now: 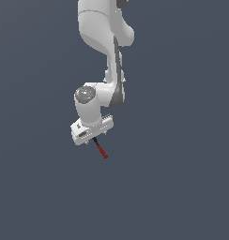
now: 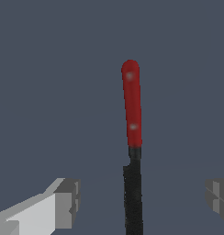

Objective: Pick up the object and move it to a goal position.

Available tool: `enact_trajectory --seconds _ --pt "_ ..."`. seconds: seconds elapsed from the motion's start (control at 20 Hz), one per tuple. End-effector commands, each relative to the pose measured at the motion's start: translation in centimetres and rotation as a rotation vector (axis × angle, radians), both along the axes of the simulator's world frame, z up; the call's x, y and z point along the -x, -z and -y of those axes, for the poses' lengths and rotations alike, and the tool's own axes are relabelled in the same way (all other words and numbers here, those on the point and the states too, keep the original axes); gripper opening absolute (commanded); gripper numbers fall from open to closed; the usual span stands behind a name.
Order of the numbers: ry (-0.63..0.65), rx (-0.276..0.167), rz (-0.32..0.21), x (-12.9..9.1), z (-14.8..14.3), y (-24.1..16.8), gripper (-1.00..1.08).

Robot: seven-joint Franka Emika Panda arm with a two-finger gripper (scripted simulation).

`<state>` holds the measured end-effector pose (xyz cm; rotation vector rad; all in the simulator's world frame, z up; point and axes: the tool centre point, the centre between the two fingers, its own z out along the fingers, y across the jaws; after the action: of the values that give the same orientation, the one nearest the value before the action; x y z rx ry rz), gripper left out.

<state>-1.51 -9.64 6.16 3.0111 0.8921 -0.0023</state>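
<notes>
The object [image 2: 131,108], a thin stick with a smooth red cylindrical handle and a black part, lay on the flat grey ground [image 1: 182,187]. In the wrist view we saw its black part running between the two fingers [image 2: 68,202], touching neither. The gripper [image 1: 94,137] hung just above it with jaws spread wide apart, gripping nothing. In the exterior view the red handle stuck out beyond the hand, slanting toward the exterior view's right. The white arm [image 1: 100,28] reached down from above, its wrist bent and the hand pointed downward. The fingers were blocky and grey.
</notes>
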Motion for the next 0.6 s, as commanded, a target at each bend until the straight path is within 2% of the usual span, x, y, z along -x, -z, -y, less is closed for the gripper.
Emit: enact_trajectory --seconds 0.0,0.55 --pt "-0.016 -0.001 0.001 0.1 0.1 0.3 1.0" --pt "-0.018 -0.001 0.001 0.1 0.2 1.9 1.0"
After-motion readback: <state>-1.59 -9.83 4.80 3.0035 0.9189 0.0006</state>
